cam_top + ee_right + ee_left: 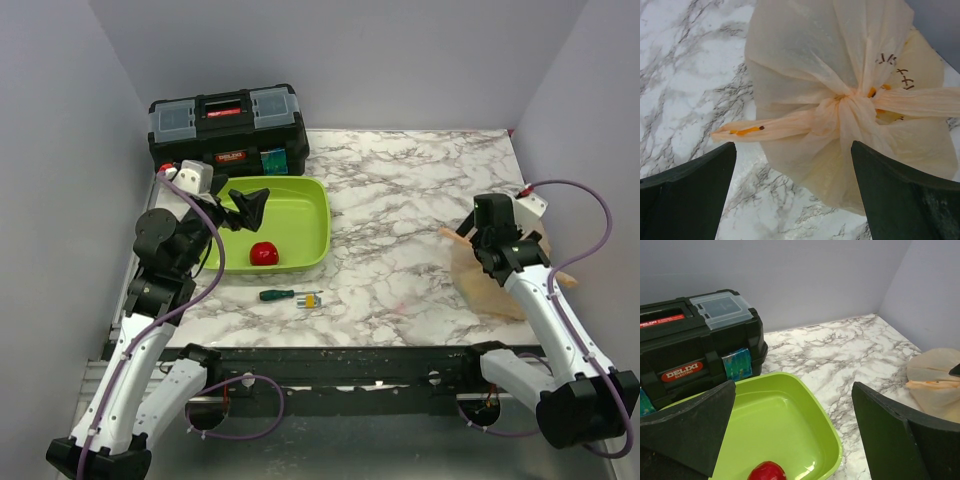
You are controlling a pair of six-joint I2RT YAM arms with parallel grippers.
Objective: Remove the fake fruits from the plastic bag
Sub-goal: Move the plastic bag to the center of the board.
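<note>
The peach-orange plastic bag [497, 292] lies at the right edge of the table, tied in a knot [849, 104], with its two handle ends sticking out sideways. The fake fruits are hidden inside it. My right gripper [482, 243] hovers just above the bag, open and empty; in the right wrist view [792, 146] its jaws stand wide on either side of the bag's near part. My left gripper [248, 208] is open and empty above the lime-green tray [310, 212]; its jaws are spread wide in the left wrist view [794, 390]. The bag also shows there [935, 385] at the far right.
A shiny red ball [263, 253] lies in the tray, also seen in the left wrist view [767, 472]. A black toolbox [228, 125] stands behind the tray. A small green-handled screwdriver [288, 295] lies in front of the tray. Grey walls enclose the marble table [400, 200].
</note>
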